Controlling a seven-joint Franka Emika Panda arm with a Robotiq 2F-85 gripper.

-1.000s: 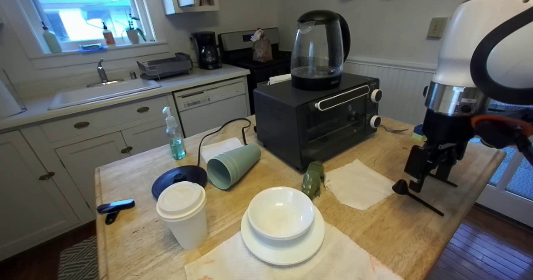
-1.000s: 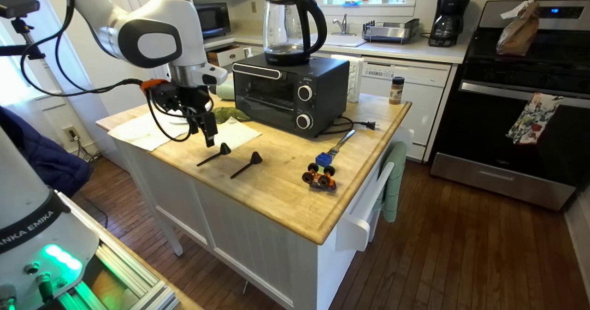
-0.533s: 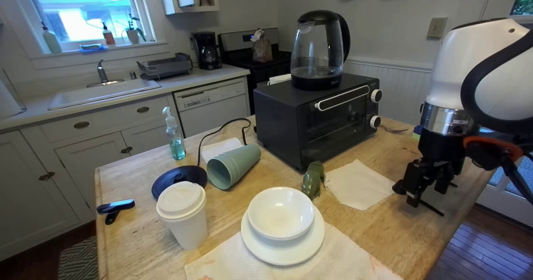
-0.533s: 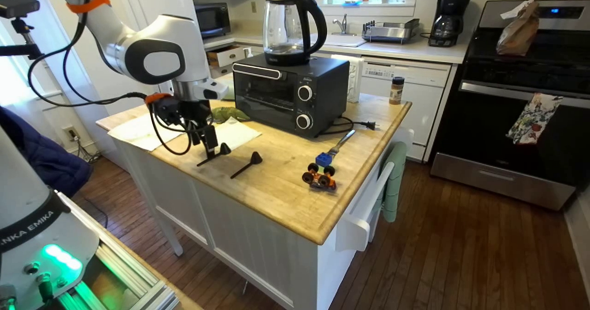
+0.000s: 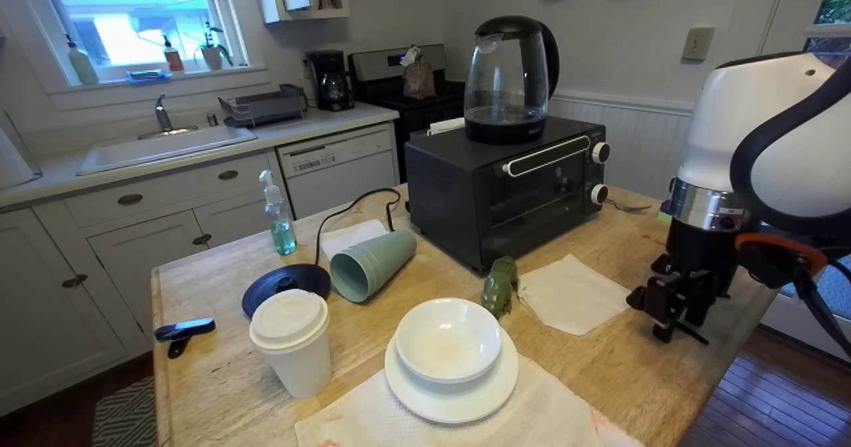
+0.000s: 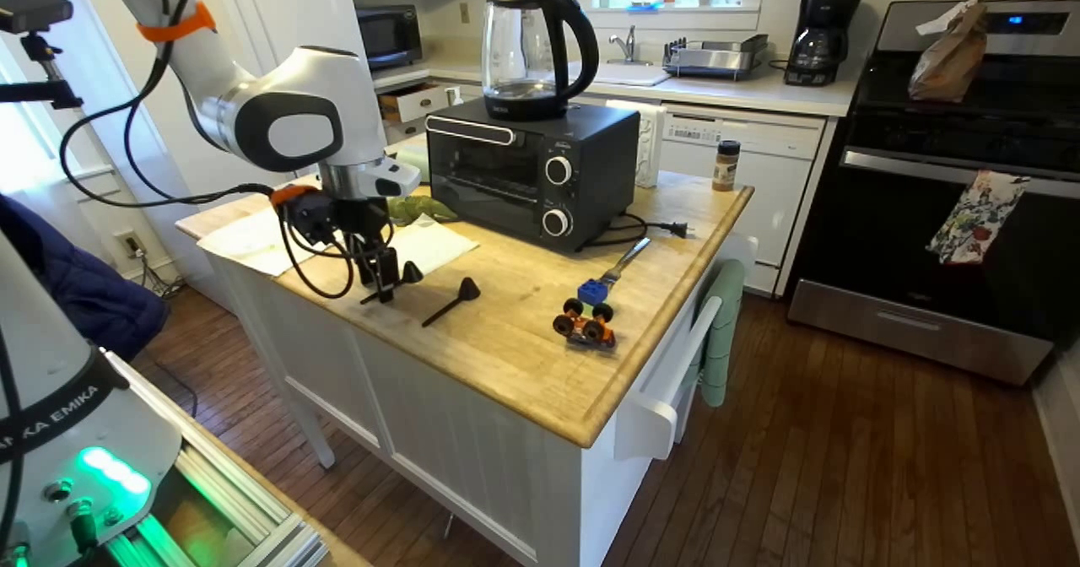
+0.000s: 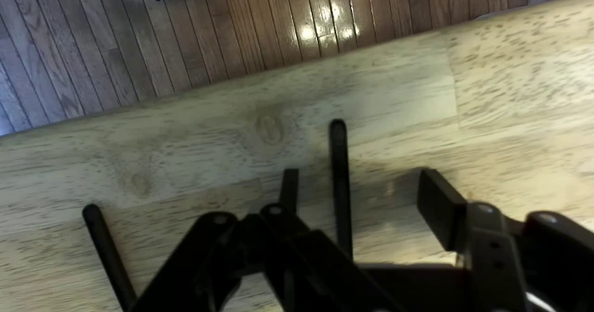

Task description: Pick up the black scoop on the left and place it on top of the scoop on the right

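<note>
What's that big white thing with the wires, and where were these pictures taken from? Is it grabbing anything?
The white thing is a robot arm, a machine with joints that bend, a bit like yours. Two pictures come from cameras standing outside the robot. The close-up comes from a camera on its wrist, looking down past the tool, its pinching part.

On the wooden table lie the left black scoop and the right black scoop. There's also a toaster oven with a glass kettle on top, a white bowl on a plate, and more.

Nothing is held: the tool is open, straddling the left black scoop's handle with a gap on each side.
</note>
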